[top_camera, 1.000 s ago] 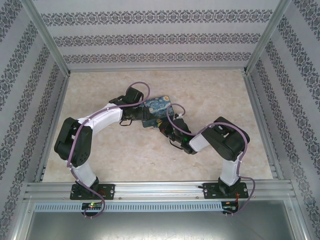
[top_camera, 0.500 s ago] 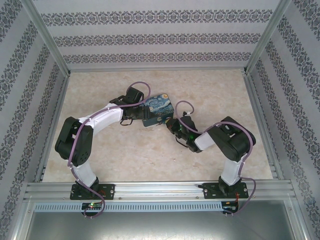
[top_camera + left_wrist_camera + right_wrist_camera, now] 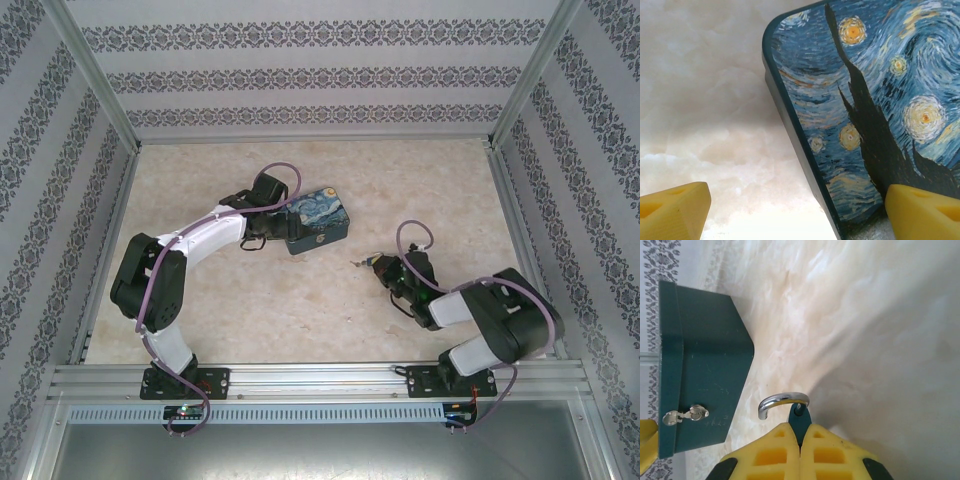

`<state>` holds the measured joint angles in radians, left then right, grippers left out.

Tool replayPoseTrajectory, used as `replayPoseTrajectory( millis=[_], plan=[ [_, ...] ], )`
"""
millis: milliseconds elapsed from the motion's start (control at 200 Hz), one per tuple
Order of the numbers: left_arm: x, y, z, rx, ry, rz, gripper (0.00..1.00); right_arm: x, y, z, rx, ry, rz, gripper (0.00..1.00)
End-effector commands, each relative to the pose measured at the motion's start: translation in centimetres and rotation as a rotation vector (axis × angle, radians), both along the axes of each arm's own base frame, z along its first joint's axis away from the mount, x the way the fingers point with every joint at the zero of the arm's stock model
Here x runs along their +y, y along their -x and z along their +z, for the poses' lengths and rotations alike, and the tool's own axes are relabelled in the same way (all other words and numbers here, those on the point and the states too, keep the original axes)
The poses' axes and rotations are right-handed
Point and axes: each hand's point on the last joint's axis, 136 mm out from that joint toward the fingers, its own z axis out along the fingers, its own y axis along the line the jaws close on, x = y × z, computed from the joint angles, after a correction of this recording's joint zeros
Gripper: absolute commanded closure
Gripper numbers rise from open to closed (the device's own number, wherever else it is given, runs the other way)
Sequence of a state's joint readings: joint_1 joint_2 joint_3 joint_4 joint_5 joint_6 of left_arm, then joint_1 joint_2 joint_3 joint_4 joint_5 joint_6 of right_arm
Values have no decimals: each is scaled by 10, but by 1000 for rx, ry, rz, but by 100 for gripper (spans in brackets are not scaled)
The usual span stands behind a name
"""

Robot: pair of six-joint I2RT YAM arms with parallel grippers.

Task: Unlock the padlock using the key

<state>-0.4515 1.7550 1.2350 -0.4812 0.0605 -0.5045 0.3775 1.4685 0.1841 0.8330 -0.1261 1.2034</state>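
Grip on tiny blue, silver-shackled padlock (image 3: pixel 800 421): right gripper (image 3: pixel 801 432) pinches its likely light, slick, rigid body, apart from rectangular night-sky-painted tin (image 3: pixel 705 372); left gripper (image 3: pixel 797 212) gapes astride tin.

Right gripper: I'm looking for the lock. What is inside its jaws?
The padlock, pinched between the right gripper's shut jaws; its silver shackle sticks out, one end free. The yellow fingers cover most of its blue body, so the keyhole is hidden.
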Motion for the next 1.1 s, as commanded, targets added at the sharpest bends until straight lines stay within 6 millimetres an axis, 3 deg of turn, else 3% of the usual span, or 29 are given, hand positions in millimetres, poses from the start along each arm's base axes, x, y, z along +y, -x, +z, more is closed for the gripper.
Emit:
replayPoseTrajectory(
  millis=[0, 185, 265, 355, 450, 650, 715, 779, 804, 999, 1094],
  plan=[
    [-9, 12, 16, 30, 43, -34, 9, -8, 12, 0, 18, 4, 28, 100],
    [-16, 13, 45, -12, 114, -41, 8, -31, 32, -6, 83, 14, -12, 100],
    [-17, 13, 56, -26, 137, -42, 7, -39, 39, -7, 110, 15, -30, 84],
    [-17, 14, 70, -47, 161, -40, 7, -49, 46, -8, 147, 31, -49, 59],
    [-15, 16, 88, -77, 184, -36, 7, -58, 53, -2, 159, 48, -72, 46],
    [-3, 21, 127, -155, 207, -24, 6, -72, 53, 38, 98, 67, -110, 21],
    [6, 23, 139, -191, 190, -13, 5, -77, 50, 57, 66, 97, -112, 8],
    [18, 24, 150, -237, 155, 6, 5, -83, 46, 74, 42, 159, -104, 6],
    [22, 24, 154, -257, 140, 12, 4, -85, 41, 90, 13, 184, -101, 2],
    [74, 25, 180, -431, -40, 118, 0, -109, 14, 146, -68, 423, -103, 2],
    [107, 24, 190, -566, -173, 188, 0, -124, -2, 161, -84, 543, -131, 2]
  ],
)
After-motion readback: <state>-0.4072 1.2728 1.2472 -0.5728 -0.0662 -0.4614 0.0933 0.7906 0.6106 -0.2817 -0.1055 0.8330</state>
